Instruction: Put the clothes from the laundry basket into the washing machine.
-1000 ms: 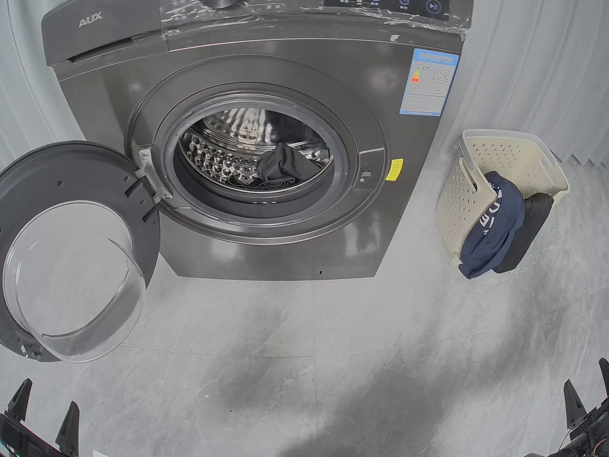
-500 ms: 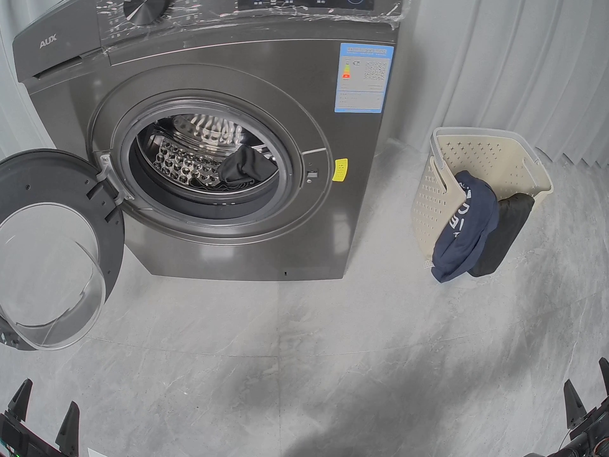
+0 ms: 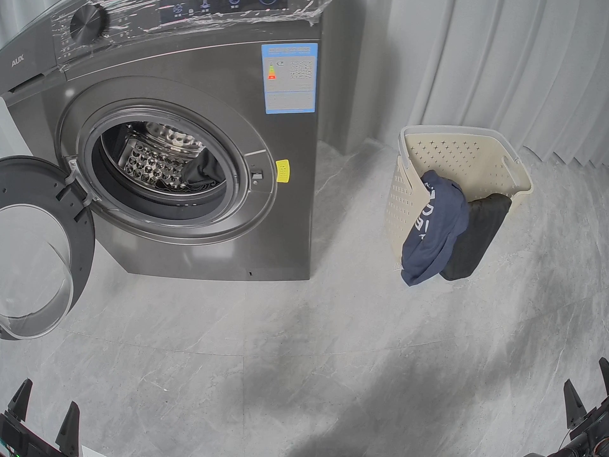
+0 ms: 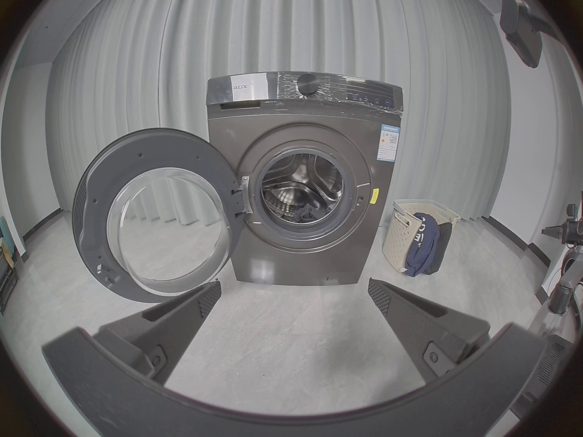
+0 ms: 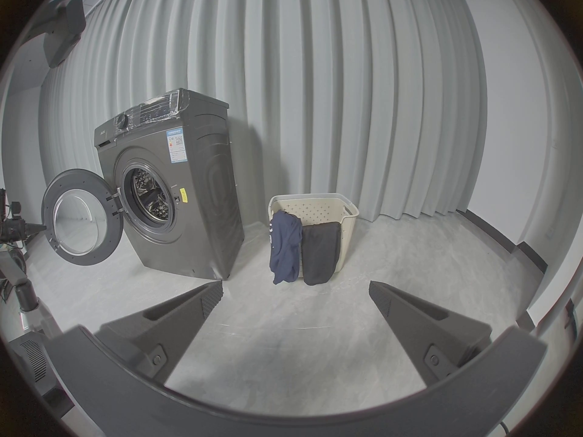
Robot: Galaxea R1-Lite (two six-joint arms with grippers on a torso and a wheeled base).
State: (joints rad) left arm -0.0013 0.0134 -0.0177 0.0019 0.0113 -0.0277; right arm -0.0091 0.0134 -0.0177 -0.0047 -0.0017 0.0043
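A grey front-loading washing machine (image 3: 190,65) stands at the left with its round door (image 3: 38,242) swung open. A dark garment (image 3: 202,171) lies inside the drum. To the right on the floor sits a cream laundry basket (image 3: 472,153). A navy garment (image 3: 434,226) and a black garment (image 3: 476,236) hang over its front rim. My left gripper (image 3: 43,407) is low at the near left, open and empty. My right gripper (image 3: 590,388) is low at the near right, open and empty. Both are far from the basket (image 5: 328,204) and the machine (image 4: 303,177).
Pale pleated curtains (image 3: 495,52) line the wall behind the machine and basket. Grey tiled floor (image 3: 330,363) stretches wide between me and both. The open door juts out at the left side.
The whole head view has shifted: the machine and basket now sit further left in the picture, so I have moved to the right. Both grippers keep their places in the picture.
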